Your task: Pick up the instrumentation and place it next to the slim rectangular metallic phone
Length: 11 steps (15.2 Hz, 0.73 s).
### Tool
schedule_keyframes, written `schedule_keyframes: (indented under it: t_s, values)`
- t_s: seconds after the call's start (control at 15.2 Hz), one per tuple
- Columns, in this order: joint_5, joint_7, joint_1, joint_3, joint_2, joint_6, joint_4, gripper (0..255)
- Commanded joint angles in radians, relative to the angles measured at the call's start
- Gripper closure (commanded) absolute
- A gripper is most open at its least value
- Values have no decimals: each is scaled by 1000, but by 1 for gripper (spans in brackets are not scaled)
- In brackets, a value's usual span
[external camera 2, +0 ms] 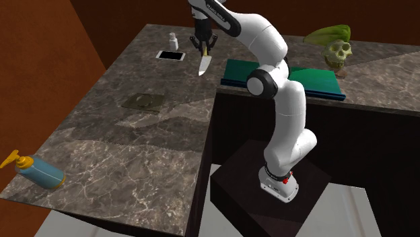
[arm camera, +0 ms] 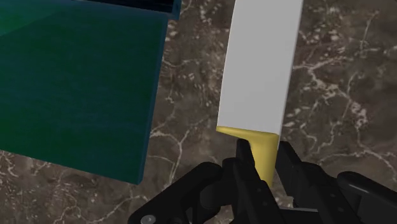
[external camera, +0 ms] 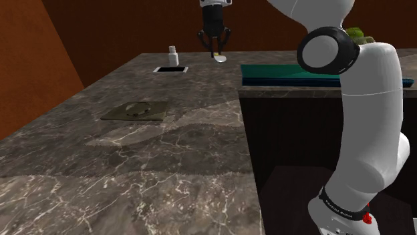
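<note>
1. Shoulder view: the gripper (external camera: 214, 41) hangs over the far end of the marble table (external camera: 100, 173), closed on a knife (external camera: 219, 58) that points about level towards the camera with its pale tip in the air. To this view's left of it, the phone (external camera: 170, 69) lies flat on the table, and a small bottle (external camera: 173, 55) stands just behind it. A dark mat (external camera: 135, 110) sits nearer the camera, and a teal board (external camera: 287, 72) lies off to the right.
2. Second exterior view: the knife is held about level, clear of the table, between the phone and the board. A skull (external camera 2: 338, 52) in a green hat sits past the board. A blue pump bottle (external camera 2: 39, 172) lies at the table's near corner.
3. Wrist view: the gripper is clamped on the yellow handle from both sides. The white blade runs away from it over the marble, beside the board's edge. It looks like it grips near the handle's blade end, but that's hard to tell.
</note>
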Motion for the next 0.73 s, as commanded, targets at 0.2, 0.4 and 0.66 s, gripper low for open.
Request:
schedule_keyframes:
  t_s: [0.2,0.4,0.66]
  values:
    - [28,-23,-47,-1,-92,119,-210,255]
    - [41,-31,-63,-2,-133,184,-316,255]
    - [52,-41,-77,-5,-173,260,-431,255]
